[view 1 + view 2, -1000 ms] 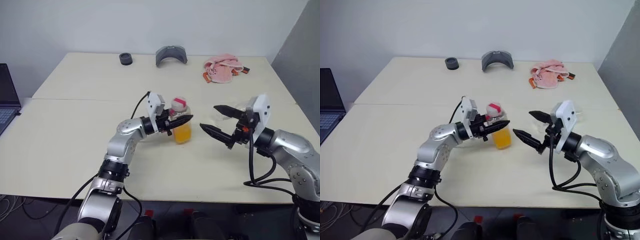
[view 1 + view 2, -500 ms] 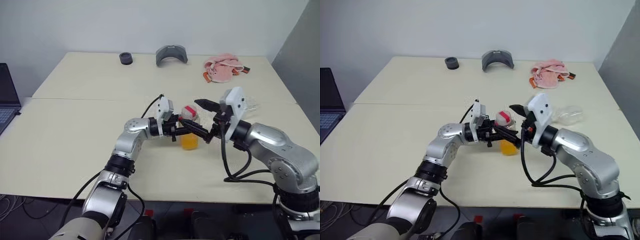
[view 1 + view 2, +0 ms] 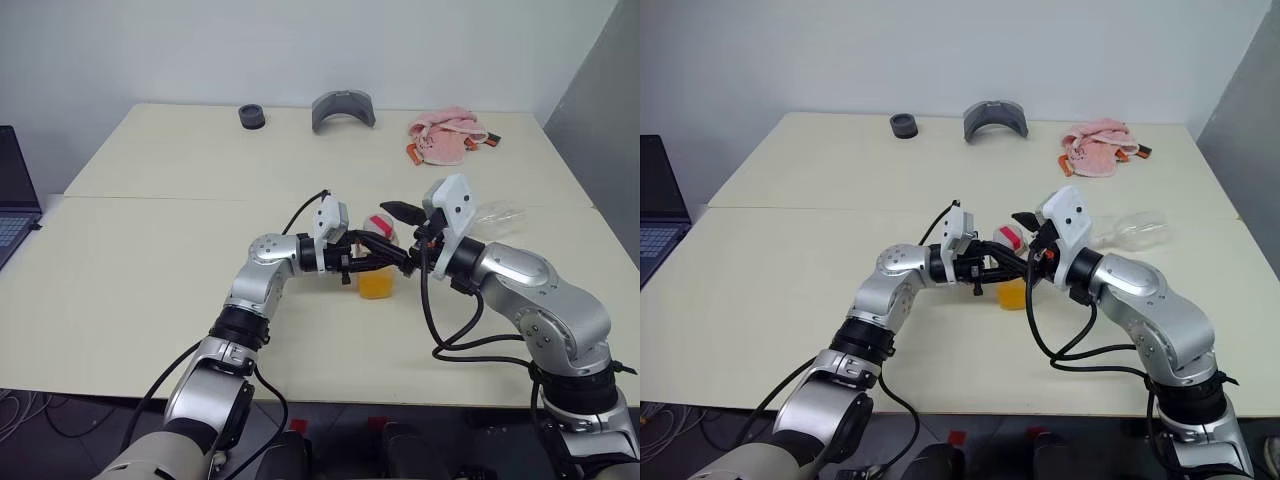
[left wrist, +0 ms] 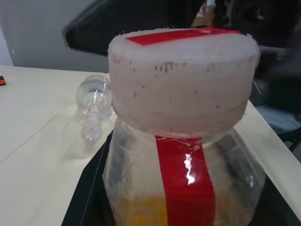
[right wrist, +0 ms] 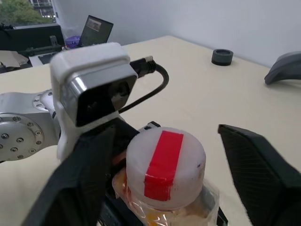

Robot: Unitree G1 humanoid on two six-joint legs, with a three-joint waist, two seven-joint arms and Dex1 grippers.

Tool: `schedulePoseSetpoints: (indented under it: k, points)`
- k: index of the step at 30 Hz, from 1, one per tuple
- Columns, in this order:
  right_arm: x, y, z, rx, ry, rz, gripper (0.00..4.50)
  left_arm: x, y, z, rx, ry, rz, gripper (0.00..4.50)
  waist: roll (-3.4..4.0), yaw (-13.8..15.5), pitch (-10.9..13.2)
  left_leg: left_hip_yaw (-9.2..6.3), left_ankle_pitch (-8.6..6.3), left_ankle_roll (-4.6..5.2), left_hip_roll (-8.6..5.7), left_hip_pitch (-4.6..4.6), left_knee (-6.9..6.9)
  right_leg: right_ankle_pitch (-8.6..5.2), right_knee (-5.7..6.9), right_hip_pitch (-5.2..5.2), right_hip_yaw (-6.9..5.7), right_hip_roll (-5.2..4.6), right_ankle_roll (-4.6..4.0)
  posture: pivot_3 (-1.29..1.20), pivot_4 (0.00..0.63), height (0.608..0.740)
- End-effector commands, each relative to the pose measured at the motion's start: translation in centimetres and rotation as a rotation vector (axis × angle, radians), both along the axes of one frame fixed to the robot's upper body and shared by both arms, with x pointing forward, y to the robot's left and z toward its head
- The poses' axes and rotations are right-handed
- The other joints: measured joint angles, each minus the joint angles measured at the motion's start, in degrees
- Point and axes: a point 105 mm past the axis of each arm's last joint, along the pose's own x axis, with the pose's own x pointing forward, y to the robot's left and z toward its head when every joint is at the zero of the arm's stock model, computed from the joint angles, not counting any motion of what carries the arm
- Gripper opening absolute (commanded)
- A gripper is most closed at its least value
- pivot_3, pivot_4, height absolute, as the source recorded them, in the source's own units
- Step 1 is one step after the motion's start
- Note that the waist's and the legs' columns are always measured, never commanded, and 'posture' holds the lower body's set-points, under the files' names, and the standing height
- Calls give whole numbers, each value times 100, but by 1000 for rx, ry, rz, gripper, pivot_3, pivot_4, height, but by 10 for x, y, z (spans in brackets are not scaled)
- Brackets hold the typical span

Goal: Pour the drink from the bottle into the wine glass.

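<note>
My left gripper (image 3: 385,262) clamps the thin, squashy bottle (image 3: 378,268); right gripper (image 5: 164,155) straddles its cap (image 5: 165,167), jaws apart.

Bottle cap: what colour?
Whitish cap with a red strip across its top, clearest in the right wrist view.

- bottle (image 4: 181,179): clear plastic, red strip down the side
- cap (image 5: 165,167): white, frosted-looking, red stripe across the top
- drink (image 3: 376,285): orange-yellow
- wine glass (image 4: 91,115): clear, colourless
- left gripper (image 3: 385,261), right gripper (image 5: 164,188): black fingers, white camera housings
- table (image 3: 150,260): pale cream
- cloth (image 3: 445,135): pink
- ring (image 3: 252,118): dark grey
- curved piece (image 3: 342,108): grey
</note>
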Motion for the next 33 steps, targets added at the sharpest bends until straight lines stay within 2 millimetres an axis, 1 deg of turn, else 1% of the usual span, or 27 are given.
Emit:
schedulePoseSetpoints:
  k: [1,2,3,4,7,8,11,14,15,16,18,20,21,22,24,26,28,31,33]
  points:
    - [-3,4,11,13,-55,29,2209,-1,0,19,-20,-77,-22,1823,0,-3,0,0,0,0,0,0,0,0,0,0,0,0,0,0,150,740]
    - [-4,5,11,12,-56,45,1950,-1,1,19,-18,-77,-23,1823,0,-2,0,0,0,0,1,0,0,0,0,-1,0,0,0,0,150,740]
    - [-5,6,11,11,-57,57,1907,-1,1,20,-18,-77,-23,1821,0,-2,0,-1,0,0,1,0,0,0,0,-1,0,0,0,0,150,740]
    - [-7,7,11,7,-62,76,1907,-1,2,20,-16,-77,-24,1821,0,-2,0,-1,0,0,0,0,0,0,0,-1,-1,0,0,0,150,740]
    - [-21,14,18,-5,-110,287,1907,-3,6,16,31,-94,-56,1821,1,-2,1,1,0,0,-2,-1,1,0,0,-1,-1,1,0,0,150,740]
    - [-22,14,18,-19,-116,332,1907,-3,6,15,44,-99,-67,1821,1,-3,1,1,0,1,-2,-1,1,0,0,-1,-1,1,0,0,150,740]
    - [-22,14,19,-74,-98,441,1907,-5,7,15,58,-105,-91,1820,2,-4,1,2,0,1,-9,-1,2,0,0,-1,-1,3,0,0,150,740]
    - [-14,13,22,-77,-87,448,1907,-3,7,17,58,-113,-92,1819,1,-4,1,0,0,2,-3,0,3,0,1,-1,-2,3,0,0,150,740]
    - [-16,12,19,-90,-70,466,1907,-2,8,18,55,-115,-87,1818,1,-4,1,0,0,1,0,-1,3,0,0,-1,-2,3,0,0,150,740]
    - [-15,11,19,-92,-72,452,1907,-1,8,19,51,-116,-80,1818,1,-2,1,0,0,1,0,-1,3,0,1,-1,-2,1,0,0,150,740]
    - [-7,5,23,-57,-106,358,1907,0,8,19,40,-115,-63,1817,1,-1,1,-1,0,1,-1,-5,4,0,0,-2,-3,-1,0,0,150,740]
    - [-6,-1,30,-15,-136,297,2633,2,9,19,34,-110,-47,1817,1,0,1,-1,0,1,0,-8,7,0,1,-5,-2,-4,0,0,150,740]
    - [-9,-2,33,0,-146,276,2895,3,10,18,33,-109,-40,1817,2,1,1,-2,0,1,-2,-13,7,0,2,-10,-3,-7,0,0,150,740]
    - [-13,-3,35,8,-156,259,3255,4,10,18,33,-108,-35,1817,2,2,1,-1,0,0,-2,-21,10,0,6,-21,-2,-8,0,0,150,740]
    - [-25,-1,38,42,-163,237,3914,5,10,17,31,-108,-21,1817,3,3,2,-16,2,-4,1,-81,57,1,17,-57,-11,-9,-1,0,150,740]
    - [-33,0,37,87,-145,190,3926,10,11,17,32,-113,5,1817,3,9,1,-24,3,-5,-2,-99,81,1,33,-63,-17,-14,-1,0,150,740]
    - [-32,1,31,96,-147,100,3926,14,10,18,30,-120,27,1817,3,5,1,-23,2,-5,-9,-97,82,1,40,-64,-14,-18,-1,0,150,740]
    - [-24,4,23,58,-185,-33,3926,16,8,19,21,-115,32,1817,3,2,1,-26,-1,3,-31,-95,90,1,54,-64,-12,-21,0,0,150,740]
    - [-16,6,21,73,-211,-121,3926,16,7,19,26,-118,23,1817,3,-1,1,-27,-4,15,-69,-89,94,2,65,-62,-8,-21,3,0,150,740]
